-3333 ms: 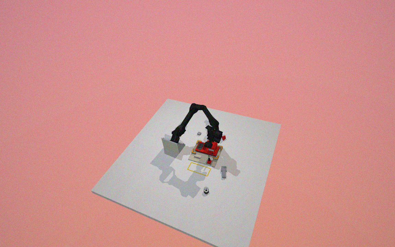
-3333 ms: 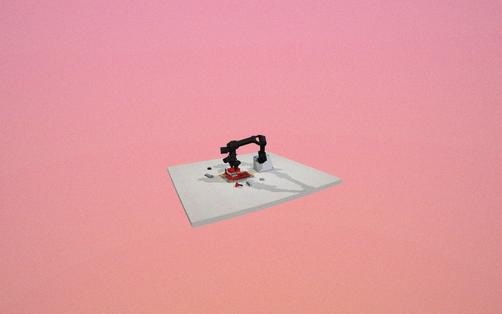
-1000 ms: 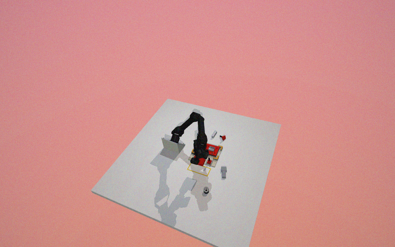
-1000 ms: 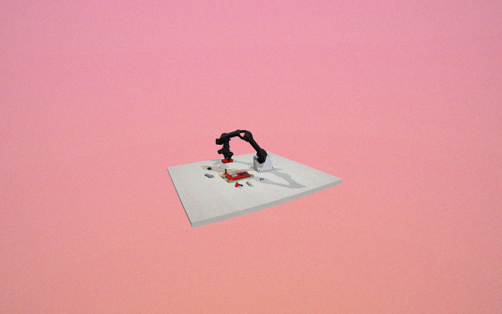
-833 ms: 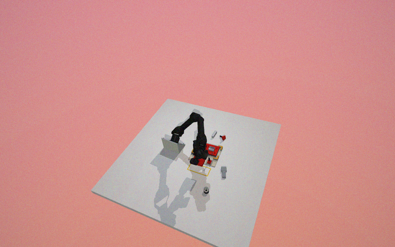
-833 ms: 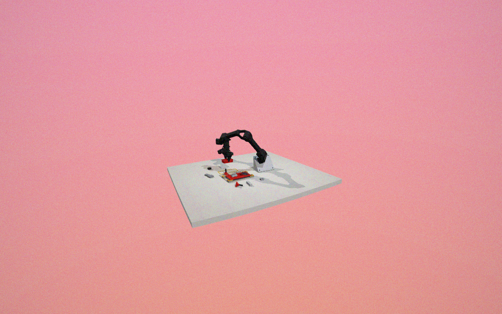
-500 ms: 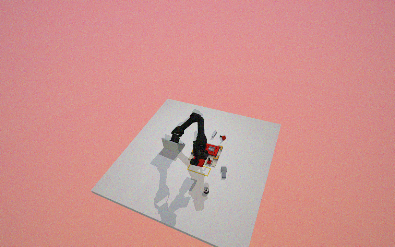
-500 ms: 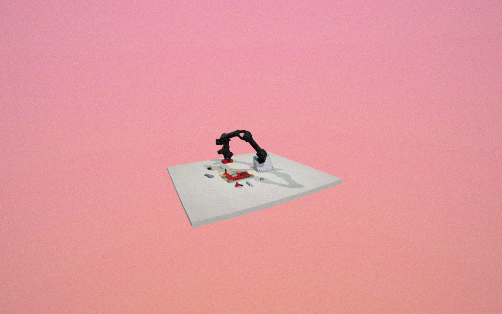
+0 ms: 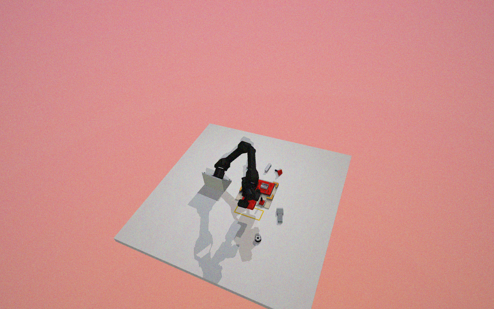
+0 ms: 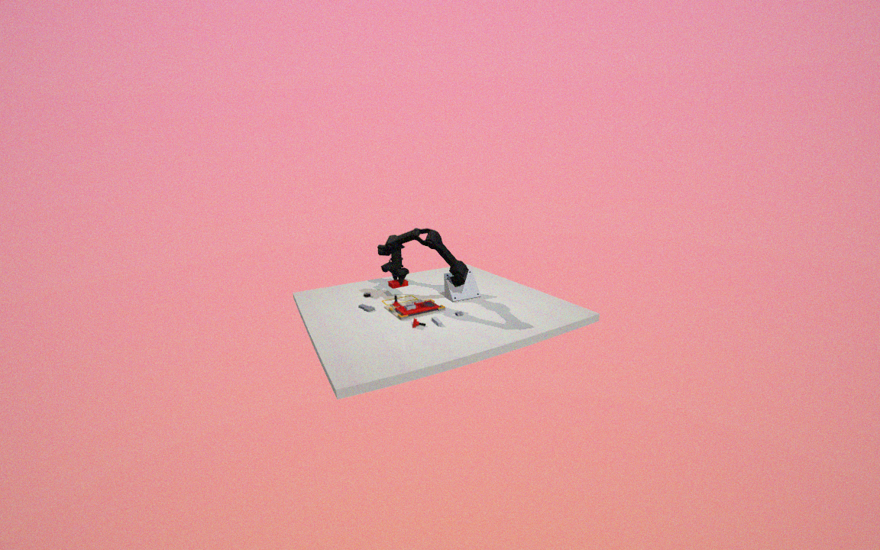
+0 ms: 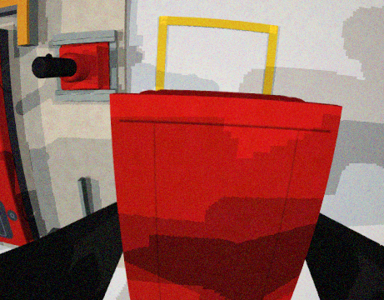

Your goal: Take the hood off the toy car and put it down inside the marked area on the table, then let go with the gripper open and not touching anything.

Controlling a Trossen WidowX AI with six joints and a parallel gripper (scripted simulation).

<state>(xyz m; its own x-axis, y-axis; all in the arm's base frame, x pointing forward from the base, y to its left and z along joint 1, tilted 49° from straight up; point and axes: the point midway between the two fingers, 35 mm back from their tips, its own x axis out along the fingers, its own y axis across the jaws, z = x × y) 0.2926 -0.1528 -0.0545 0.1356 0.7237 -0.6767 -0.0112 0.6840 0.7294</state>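
Observation:
The red hood (image 9: 251, 205) (image 10: 398, 283) (image 11: 225, 167) is off the toy car and in the air. My gripper (image 9: 249, 200) (image 10: 399, 279) (image 11: 216, 216) is shut on its two sides, one black finger at each side in the wrist view. The marked area, a yellow outline (image 9: 247, 216) (image 11: 218, 22), lies on the table, beyond the hood in the wrist view, which hides its near part. The toy car's red body (image 9: 269, 191) (image 11: 3, 183) sits between orange corner brackets (image 11: 22, 21), left of the hood in the wrist view.
A red piece with a black stick (image 9: 261, 202) (image 11: 92, 71) stands upright on the beige board (image 11: 87, 121). A grey block (image 9: 279, 213) (image 10: 366, 307), a black-and-white wheel (image 9: 257, 238) (image 10: 367, 294), a pale bar (image 9: 267, 167) (image 10: 437, 321) and a red-and-black part (image 9: 279, 172) (image 10: 415, 323) lie around.

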